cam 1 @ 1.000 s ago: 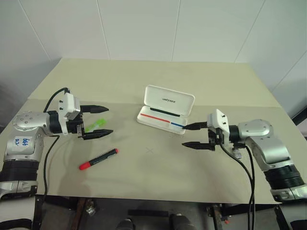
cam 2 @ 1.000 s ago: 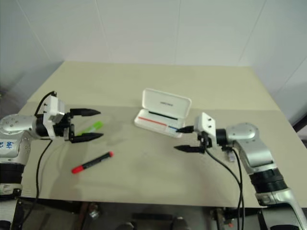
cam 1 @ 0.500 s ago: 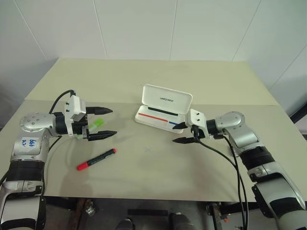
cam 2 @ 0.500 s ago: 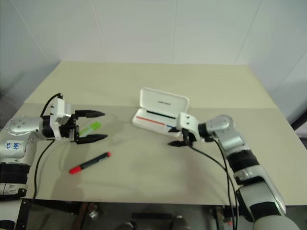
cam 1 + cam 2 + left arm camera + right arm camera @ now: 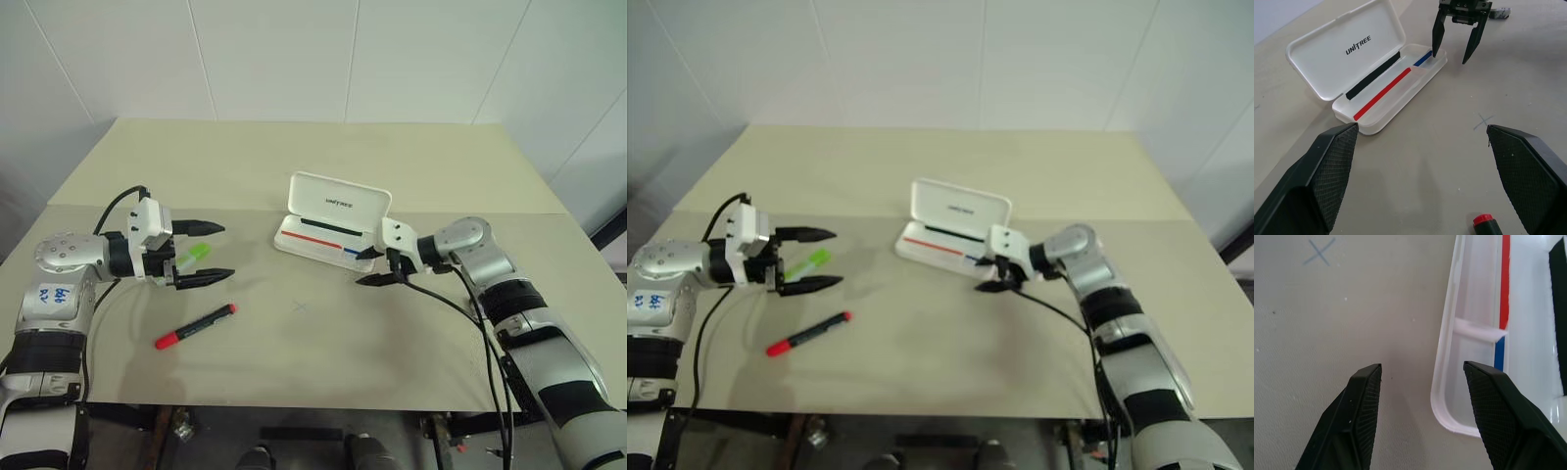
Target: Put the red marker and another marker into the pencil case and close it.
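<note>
Table is a beige surface against a white tiled wall. The pencil case sits open just right of centre frame in the head view, lid tilted up toward the wall with a small dark logo on it. Its tray lies flat toward the camera, showing a red-and-blue stripe and a black strip along the hinge side. No markers in the tray.

The red marker lies flat on the table in the lower left of the frame, diagonal, red cap at its lower-left end and a red tip at the upper right, black barrel between. Well apart from the case. The green marker lies left of centre, higher in the frame than the red one.

Left gripper hangs at mid-left, pointing toward frame right, jaws spread wide. The green marker shows in the gap between its two fingers; can't tell whether it touches either one. Nothing held.

Right gripper sits right of centre at the case's right end, pointing left and down. Jaws partly apart and empty: in the right wrist view one finger is over the tray's corner, the other over bare table just outside the rim. Contact with the rim can't be told.

A faint pencilled X marks the table at frame centre, below the case.
</note>
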You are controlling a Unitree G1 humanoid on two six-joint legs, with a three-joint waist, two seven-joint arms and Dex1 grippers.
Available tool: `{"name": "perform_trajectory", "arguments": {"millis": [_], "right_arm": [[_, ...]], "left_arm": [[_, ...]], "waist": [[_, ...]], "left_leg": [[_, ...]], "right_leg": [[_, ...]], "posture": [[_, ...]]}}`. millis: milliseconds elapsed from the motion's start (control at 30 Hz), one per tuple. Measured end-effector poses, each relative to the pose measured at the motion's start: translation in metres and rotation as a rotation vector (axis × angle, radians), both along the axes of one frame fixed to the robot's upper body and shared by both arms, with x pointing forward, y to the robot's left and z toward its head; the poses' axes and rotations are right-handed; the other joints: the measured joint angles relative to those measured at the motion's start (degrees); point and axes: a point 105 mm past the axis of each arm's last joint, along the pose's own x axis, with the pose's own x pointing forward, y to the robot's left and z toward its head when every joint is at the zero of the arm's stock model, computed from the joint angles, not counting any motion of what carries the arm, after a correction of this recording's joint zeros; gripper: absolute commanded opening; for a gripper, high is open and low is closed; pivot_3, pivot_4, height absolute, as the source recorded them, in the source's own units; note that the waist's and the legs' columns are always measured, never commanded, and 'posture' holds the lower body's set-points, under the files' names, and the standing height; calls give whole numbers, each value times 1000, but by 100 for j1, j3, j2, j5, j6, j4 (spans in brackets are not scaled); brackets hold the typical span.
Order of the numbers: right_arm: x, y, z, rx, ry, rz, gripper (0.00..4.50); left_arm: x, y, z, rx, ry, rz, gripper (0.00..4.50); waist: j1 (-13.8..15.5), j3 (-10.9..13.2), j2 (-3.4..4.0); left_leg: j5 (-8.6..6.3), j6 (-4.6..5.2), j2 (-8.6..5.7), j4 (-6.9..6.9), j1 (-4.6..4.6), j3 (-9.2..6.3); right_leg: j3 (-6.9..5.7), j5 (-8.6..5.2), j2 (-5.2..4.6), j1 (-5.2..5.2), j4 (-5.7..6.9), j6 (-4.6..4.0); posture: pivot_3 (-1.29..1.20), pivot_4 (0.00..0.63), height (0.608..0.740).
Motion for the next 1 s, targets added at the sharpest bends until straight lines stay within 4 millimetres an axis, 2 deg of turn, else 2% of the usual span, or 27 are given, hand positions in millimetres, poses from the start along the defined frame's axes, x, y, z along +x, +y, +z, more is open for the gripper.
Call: {"name": "perform_trajectory", "arguments": {"millis": [233, 367, 533, 1000], "right_arm": [[6, 8, 1, -38, -8, 1, 2805], [9, 13, 0, -71, -31, 1, 1888], [11, 21, 0, -96, -44, 20, 40], [5, 31, 3, -106, -36, 84, 12]], "left_arm": [[0, 2, 3, -6, -17, 14, 4500], [0, 3, 5, -7, -25, 16, 4500], [1, 2, 10, -5, -48, 11, 4500], [2, 1, 15, -3, -78, 12, 4500]], "waist": [[-117, 0, 0], [-131, 0, 0], [-120, 0, 0], [-189, 0, 0]], "left_leg": [[1, -2, 0, 0, 0, 0], [2, -3, 0, 0, 0, 0], [4, -5, 0, 0, 0, -1], [9, -9, 0, 3, 4, -4]], "right_leg": [[0, 0, 0, 0, 3, 0], [0, 0, 1, -2, 7, 0], [0, 0, 0, -2, 8, 0], [0, 0, 4, -5, 27, 1]], "posture": [[0, 150, 740], [0, 150, 740], [0, 150, 740], [0, 150, 740]]}}
